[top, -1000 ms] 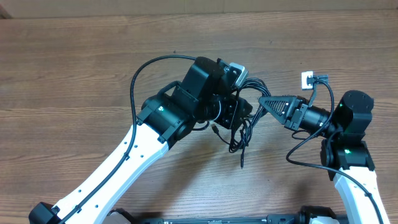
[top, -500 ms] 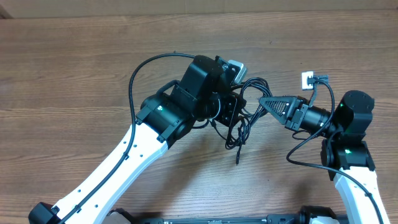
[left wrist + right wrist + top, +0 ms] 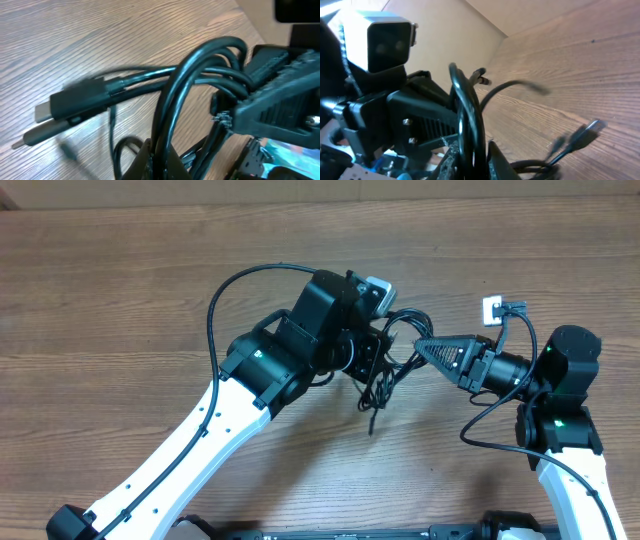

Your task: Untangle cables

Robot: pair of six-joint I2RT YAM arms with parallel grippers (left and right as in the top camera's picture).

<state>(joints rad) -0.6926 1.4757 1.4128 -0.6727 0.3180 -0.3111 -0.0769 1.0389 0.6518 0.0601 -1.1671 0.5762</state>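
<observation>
two yam arms meet over a wooden bench (image 3: 120,280) that fills the whole overhead view. the left arm (image 3: 200,430) reaches in from the bottom left. the right arm (image 3: 565,420) stands at the right edge and points left.

the left gripper (image 3: 372,358) is clamped tight on the cables (image 3: 388,375), and in the left wrist view we see the bunch running down between its fingers. the right gripper (image 3: 420,343) has its tip right at the same bunch, with a black loop sitting between its fingers (image 3: 497,161) in the right wrist view. we can't tell if it's actually squeezing or slack.

the cables are a knot of thin black loops between both grippers, just right of the bench's middle, with one end dangling toward the near edge. two plug connectors (image 3: 70,102) stick out side by side at the left of the left wrist view, a bit blurry.
</observation>
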